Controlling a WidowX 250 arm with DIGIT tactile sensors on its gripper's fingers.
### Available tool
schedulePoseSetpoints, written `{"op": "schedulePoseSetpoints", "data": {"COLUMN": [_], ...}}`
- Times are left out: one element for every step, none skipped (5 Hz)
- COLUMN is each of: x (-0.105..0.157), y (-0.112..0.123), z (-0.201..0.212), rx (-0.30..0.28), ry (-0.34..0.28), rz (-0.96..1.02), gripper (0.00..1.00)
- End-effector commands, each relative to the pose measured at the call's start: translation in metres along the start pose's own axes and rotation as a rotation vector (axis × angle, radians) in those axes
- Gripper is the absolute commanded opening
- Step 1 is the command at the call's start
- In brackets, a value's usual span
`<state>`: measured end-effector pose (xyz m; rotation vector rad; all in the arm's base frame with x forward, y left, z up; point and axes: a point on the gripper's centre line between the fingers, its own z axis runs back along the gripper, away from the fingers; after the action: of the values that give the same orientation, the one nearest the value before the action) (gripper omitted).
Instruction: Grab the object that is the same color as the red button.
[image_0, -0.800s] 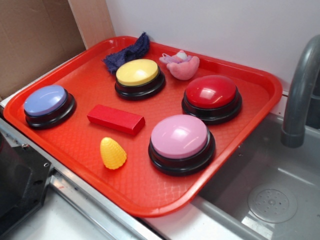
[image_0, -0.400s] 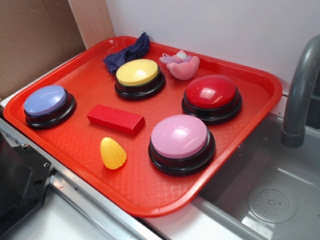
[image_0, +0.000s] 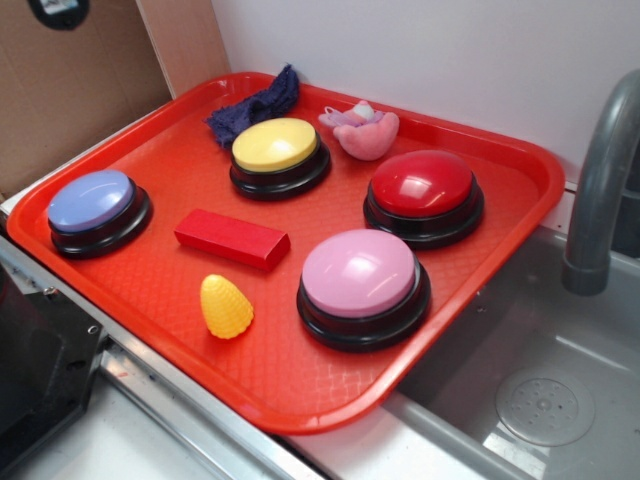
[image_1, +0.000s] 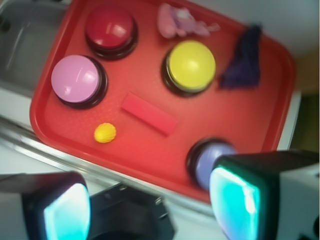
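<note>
A small red rectangular block (image_0: 232, 238) lies flat near the middle of the red tray (image_0: 300, 390), between the blue and pink buttons; it also shows in the wrist view (image_1: 149, 113). The red dome button (image_0: 424, 186) on a black base stands at the tray's back right, and shows in the wrist view (image_1: 111, 27). My gripper (image_1: 150, 207) hangs high above the tray's left side with its jaws wide apart and nothing between them. One teal pad (image_1: 235, 197) partly covers the blue button. A dark bit of the arm (image_0: 58, 10) shows at the exterior view's top left.
On the tray: a pink button (image_0: 360, 275), a yellow button (image_0: 276, 147), a blue button (image_0: 92, 201), a yellow cone toy (image_0: 226, 306), a pink plush (image_0: 362, 130), a dark blue cloth (image_0: 256, 103). A sink with a grey faucet (image_0: 600, 180) lies right. A black box (image_0: 35, 370) sits front left.
A dark part of the arm has come into the exterior view at the top left. Nothing on the tray has moved.
</note>
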<state>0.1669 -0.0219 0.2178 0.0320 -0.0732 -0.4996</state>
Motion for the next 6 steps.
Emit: {"op": "schedulePoseSetpoints", "data": {"x": [0.027, 0.021, 0.020, 0.018, 0.018, 0.012], "y": [-0.010, -0.023, -0.018, -0.001, 0.003, -0.008], "z": [-0.053, -0.089, -0.110, -0.124, -0.150, -0.179], "rx": [0.019, 0.024, 0.059, 0.090, 0.110, 0.044], "ry": [0.210, 0.265, 0.292, 0.294, 0.295, 0.299], "rz": [-0.529, -0.785, -0.970, -0.923, -0.853, -0.816], "gripper": [1.00, 1.00, 1.00, 1.00, 1.00, 1.00]}}
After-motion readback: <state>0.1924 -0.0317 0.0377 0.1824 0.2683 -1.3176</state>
